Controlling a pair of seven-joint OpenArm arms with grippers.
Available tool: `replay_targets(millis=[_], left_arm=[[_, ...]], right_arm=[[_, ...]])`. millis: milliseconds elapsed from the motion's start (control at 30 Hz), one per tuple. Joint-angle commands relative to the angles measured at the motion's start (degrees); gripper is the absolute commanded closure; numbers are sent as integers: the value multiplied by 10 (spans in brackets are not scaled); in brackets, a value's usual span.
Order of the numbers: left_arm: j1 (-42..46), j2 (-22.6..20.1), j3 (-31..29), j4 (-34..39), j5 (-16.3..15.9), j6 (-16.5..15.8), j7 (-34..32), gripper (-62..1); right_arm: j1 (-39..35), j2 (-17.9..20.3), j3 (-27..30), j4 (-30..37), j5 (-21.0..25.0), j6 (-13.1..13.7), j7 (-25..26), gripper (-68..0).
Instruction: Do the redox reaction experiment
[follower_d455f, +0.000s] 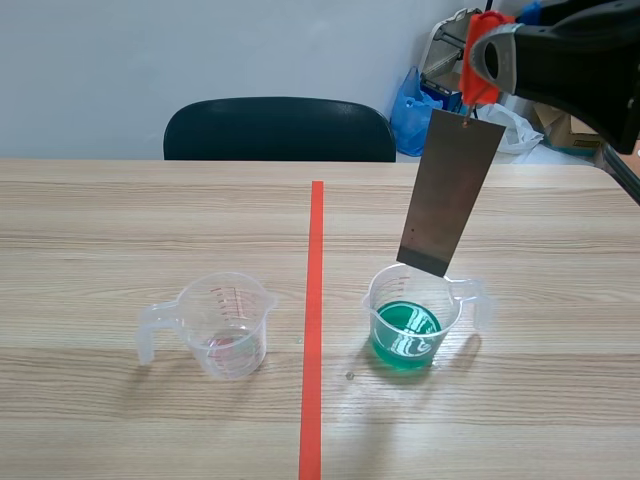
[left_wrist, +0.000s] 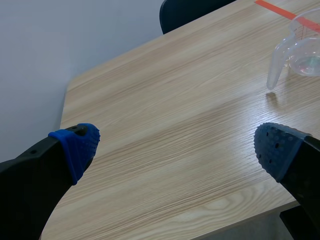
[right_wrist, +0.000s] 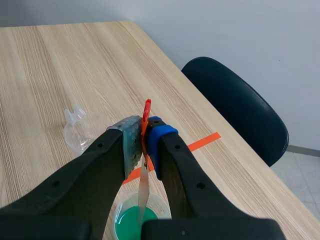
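Two cups (follower_d455f: 228, 325) (follower_d455f: 412, 320), one metal strip (follower_d455f: 450, 190); right fingers (right_wrist: 159, 142) clamp its red clip (right_wrist: 146, 111), left fingers (left_wrist: 76, 146) apart.

A plain pale wall (follower_d455f: 150, 60) stands behind a light wood tabletop (follower_d455f: 150, 210). A dark chair (follower_d455f: 280, 130) sits at its far edge, with a blue bag (follower_d455f: 410, 115) beside it.
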Motion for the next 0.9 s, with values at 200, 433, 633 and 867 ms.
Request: replay_targets(millis=[200,433,633,867], left_arm=[[1,2,-3,6,-6,0,-12,-623],[1,2,-3,6,-6,0,-12,-623],[1,2,-3,6,-6,0,-12,-623],[1,2,-3,6,-6,0,-12,-623]], right_arm=[[7,6,7,8,8,-2,10,-6],[7,6,7,8,8,-2,10,-6],[9,6,7,8,8,-2,10,-6],[28,6,-7,8,9,-2,6,-6]])
